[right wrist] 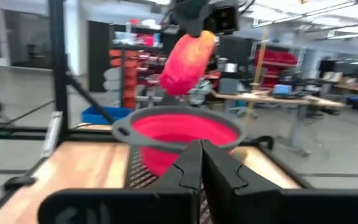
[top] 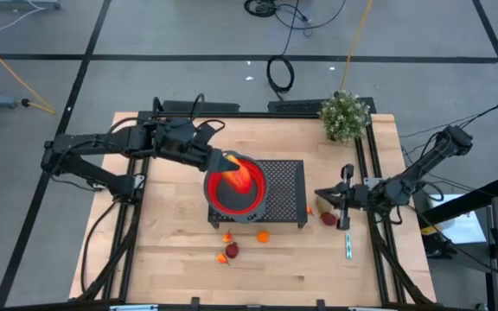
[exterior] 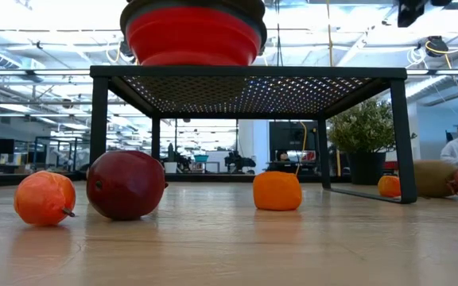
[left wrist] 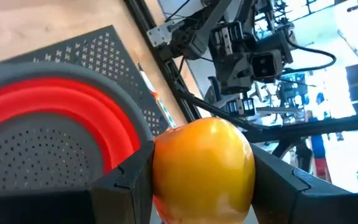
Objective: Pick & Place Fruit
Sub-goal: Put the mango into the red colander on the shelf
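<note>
A red bowl [top: 232, 197] with a grey rim sits on a black mesh stand [top: 285, 177] in the middle of the table. Over the bowl my left gripper [top: 229, 163] is shut on a long red-orange-yellow fruit [top: 244, 178]. Several more fruit lie on the wood in front of the stand: an orange ball [top: 262, 235], a dark red one [top: 232, 250] and a small orange one [top: 227, 238]. Another dark red fruit [top: 328, 218] lies at the stand's right. My right gripper [top: 320, 193] is shut and bare, right of the stand. My left gripper pinches the long fruit between its two fingers [left wrist: 126, 180], at its yellow-orange end [left wrist: 204, 165]. The fingers come from the table's left, slanting a little down. The fruit hangs tilted below the gripper, its red end [right wrist: 179, 78] clear above the bowl.
A potted green plant [top: 346, 115] stands at the far right corner. A thin utensil [top: 349, 248] lies near the right rail. The stand's legs [exterior: 99, 131] and low top leave a gap beneath. Bare wood lies left of the stand and along the near edge.
</note>
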Available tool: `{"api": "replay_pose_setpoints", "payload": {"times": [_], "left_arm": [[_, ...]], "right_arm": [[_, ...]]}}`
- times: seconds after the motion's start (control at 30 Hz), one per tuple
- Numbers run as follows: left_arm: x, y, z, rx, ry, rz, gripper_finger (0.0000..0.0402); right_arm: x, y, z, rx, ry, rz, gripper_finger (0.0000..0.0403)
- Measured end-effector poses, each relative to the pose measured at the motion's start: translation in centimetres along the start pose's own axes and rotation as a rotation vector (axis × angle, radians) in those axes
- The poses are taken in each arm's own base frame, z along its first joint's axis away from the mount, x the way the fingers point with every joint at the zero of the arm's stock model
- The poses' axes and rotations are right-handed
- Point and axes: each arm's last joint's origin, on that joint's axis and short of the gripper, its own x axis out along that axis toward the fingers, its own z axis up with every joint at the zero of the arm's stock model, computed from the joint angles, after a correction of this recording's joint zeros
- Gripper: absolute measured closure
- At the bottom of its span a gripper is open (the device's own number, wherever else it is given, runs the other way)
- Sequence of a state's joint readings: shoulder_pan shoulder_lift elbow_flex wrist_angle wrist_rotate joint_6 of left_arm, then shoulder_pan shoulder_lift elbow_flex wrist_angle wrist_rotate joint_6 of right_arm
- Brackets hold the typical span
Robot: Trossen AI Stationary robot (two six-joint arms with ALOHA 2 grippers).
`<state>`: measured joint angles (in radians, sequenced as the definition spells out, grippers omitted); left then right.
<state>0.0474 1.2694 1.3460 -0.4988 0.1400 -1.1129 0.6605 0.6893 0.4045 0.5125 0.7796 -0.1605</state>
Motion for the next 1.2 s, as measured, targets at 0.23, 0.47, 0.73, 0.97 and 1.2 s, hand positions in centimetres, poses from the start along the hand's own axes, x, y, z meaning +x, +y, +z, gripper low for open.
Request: {"api": "replay_pose_setpoints", "payload": {"times": [0.23,0.47,0.73,0.97,1.2], "left_arm": [[0.0,0.5,-0.3,-0.124,0.033,0.052,0.0208],[0.0,0.5,-0.3,-0.172,0.038,0.049,0.0208],[0.0,0.5,-0.3,-0.192,0.037,0.049,0.0208],[0.0,0.5,-0.3,-0.201,0.037,0.050,0.0208],[0.0,0.5,-0.2,-0.214,0.012,0.059,0.0208]], "right_arm": [[-0.9,-0.5,-1.0,0.028,0.020,0.109,0.0403],[-1.4,-1.5,-1.6,0.090,0.082,0.194,0.0403],[-2.1,-3.0,-1.1,0.144,0.052,0.289,0.0403],[-3.2,-4.4,-0.8,0.149,0.030,0.289,0.0403],[-4.3,-5.3,-0.8,0.156,0.012,0.269,0.0403]]}}
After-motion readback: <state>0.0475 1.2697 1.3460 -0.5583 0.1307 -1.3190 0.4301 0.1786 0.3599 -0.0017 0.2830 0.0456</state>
